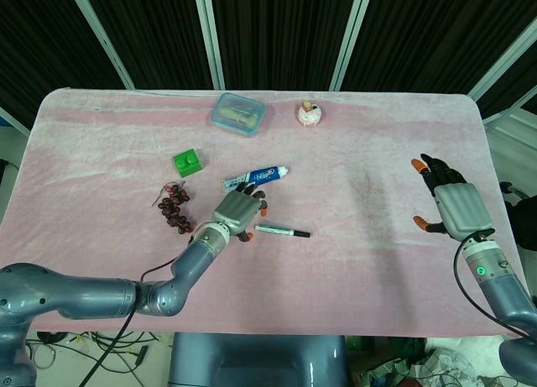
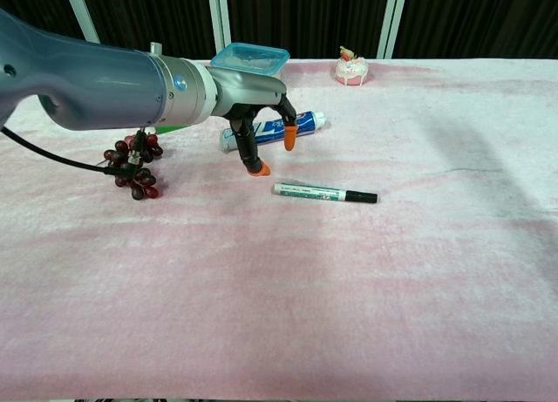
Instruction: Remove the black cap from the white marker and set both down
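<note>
The white marker (image 1: 276, 230) (image 2: 309, 191) lies flat on the pink cloth, its black cap (image 1: 301, 233) (image 2: 362, 196) on the right end. My left hand (image 1: 238, 211) (image 2: 258, 123) hovers just left of the marker's white end, fingers spread and pointing down, holding nothing. One orange fingertip (image 2: 259, 168) is close to the cloth beside the marker. My right hand (image 1: 450, 205) is far to the right, open, fingers apart, seen only in the head view.
A toothpaste tube (image 1: 256, 176) (image 2: 270, 129) lies just behind the left hand. Grapes (image 1: 174, 206) (image 2: 132, 166) lie to the left of the hand; a green block (image 1: 187, 162), a lidded blue container (image 1: 238, 112) (image 2: 250, 62) and a small cupcake (image 1: 309, 112) (image 2: 351, 68) sit further back.
</note>
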`<state>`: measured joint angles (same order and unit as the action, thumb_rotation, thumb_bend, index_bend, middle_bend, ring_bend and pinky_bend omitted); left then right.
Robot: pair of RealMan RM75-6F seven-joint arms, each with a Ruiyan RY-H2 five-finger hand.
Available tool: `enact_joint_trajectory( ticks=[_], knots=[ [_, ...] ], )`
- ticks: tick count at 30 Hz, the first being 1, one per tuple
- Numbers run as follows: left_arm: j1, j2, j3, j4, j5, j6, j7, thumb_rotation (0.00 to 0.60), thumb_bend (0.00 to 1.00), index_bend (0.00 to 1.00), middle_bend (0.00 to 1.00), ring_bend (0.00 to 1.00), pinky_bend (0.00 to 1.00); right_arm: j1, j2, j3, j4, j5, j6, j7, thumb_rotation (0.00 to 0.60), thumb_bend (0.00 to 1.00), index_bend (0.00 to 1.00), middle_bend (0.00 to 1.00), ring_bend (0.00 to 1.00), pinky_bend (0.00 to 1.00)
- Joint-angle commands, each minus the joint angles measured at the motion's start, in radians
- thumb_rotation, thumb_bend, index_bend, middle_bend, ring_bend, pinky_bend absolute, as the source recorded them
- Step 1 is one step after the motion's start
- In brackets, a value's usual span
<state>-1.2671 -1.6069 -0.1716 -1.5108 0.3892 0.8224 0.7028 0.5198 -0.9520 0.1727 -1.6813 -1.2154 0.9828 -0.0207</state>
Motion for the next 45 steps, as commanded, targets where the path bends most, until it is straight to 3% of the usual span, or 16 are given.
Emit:
enact_joint_trajectory(
  ticks=[1, 9, 19, 45],
  knots=[
    [-0.018, -0.042, 0.0, 0.043, -0.021, 0.014, 0.007, 0.6, 0.27, 0.37, 0.14, 0.0, 0.0, -0.001, -0.002, -0.001, 0.005, 0.001, -0.001, 0.003, 0.6, 0.13, 0.02, 0.0, 0.04, 0.17],
    [-0.06, -0.123, -0.002, 0.137, -0.084, 0.004, 0.033, 0.6, 0.26, 0.39, 0.14, 0.0, 0.0, -0.007, -0.007, -0.005, 0.025, -0.004, -0.004, 0.022, 0.6, 0.13, 0.02, 0.0, 0.05, 0.17],
    [-0.064, -0.21, 0.004, 0.236, -0.037, 0.01, 0.028, 0.6, 0.26, 0.41, 0.14, 0.0, 0.0, -0.017, -0.001, -0.01, 0.037, -0.019, 0.0, 0.04, 0.6, 0.13, 0.02, 0.0, 0.05, 0.17],
    [-0.051, -0.294, -0.004, 0.346, 0.019, -0.014, 0.026, 0.6, 0.32, 0.46, 0.14, 0.0, 0.0, -0.038, 0.008, -0.012, 0.041, -0.018, 0.02, 0.049, 0.6, 0.13, 0.02, 0.0, 0.04, 0.17]
  ],
)
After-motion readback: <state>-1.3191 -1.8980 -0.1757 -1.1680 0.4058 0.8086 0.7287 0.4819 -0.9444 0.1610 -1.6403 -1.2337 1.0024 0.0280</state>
